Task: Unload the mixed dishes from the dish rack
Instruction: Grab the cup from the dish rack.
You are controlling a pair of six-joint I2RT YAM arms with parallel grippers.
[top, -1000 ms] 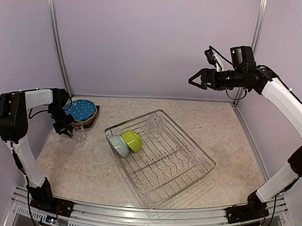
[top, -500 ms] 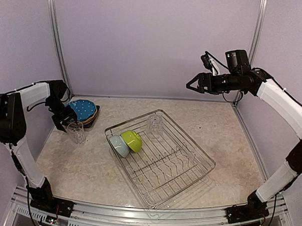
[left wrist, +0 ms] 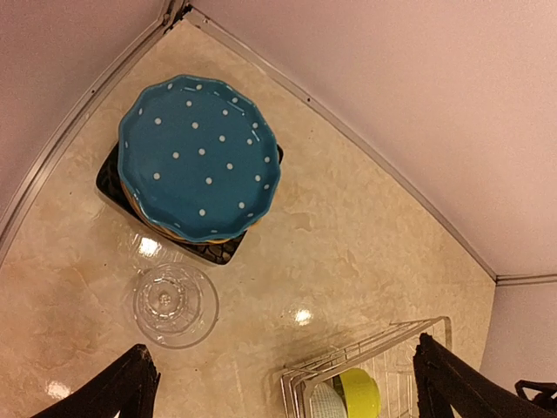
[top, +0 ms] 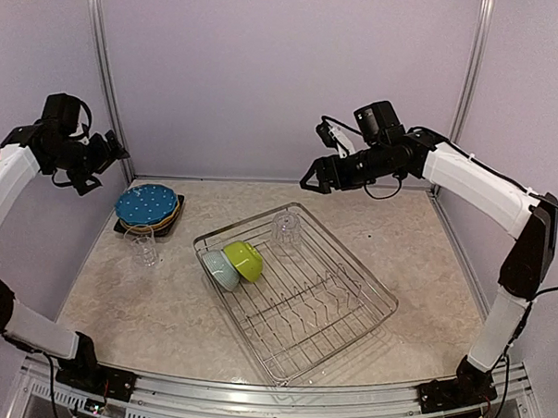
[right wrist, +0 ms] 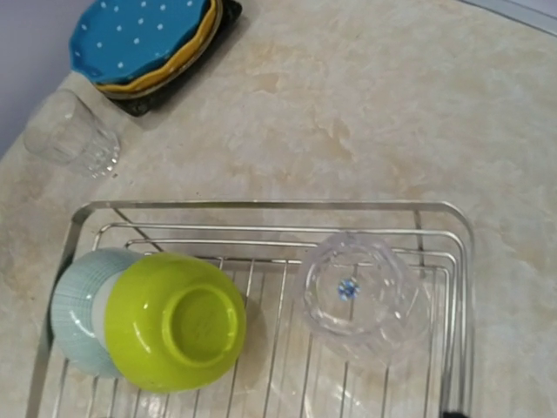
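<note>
**Glassware and bowls remain in the rack: handling and count**

Glass [right wrist: 357, 292] sits mouth-down at the far corner of the dish rack [top: 349, 309], its thick base facing up. It looks rigid, light, smooth and breakable. The best hold is probably from above, with the jaws either side of the wall just below the base, closing gently so it neither slips nor cracks. It should be lifted straight up, clear of the wires.

The lime bowl [right wrist: 174, 322] and the pale-blue bowl [right wrist: 74, 309] lie on their sides, nested, against the rack's left end. They are likely heavier, hard and glazed, so slippery. One finger inside the rim and one outside would suit them, taking the lime bowl first because it lies in front.

Count:
- Glasses: two, one in the rack and one [top: 145, 248] standing on the table [top: 163, 324] just beside the plates.
- Bowls: two, both in the rack.
- Plates: one stack [left wrist: 198, 157] at the far left, a blue dotted plate on top and a black square one at the bottom. The layers between are too hidden to count.

The left gripper [left wrist: 283, 366] hangs high over the plates and the table glass, fingers spread wide and empty. The right gripper [top: 308, 180] hovers above the rack's far end, nothing seen in it. How wide it stands I cannot tell.
</note>
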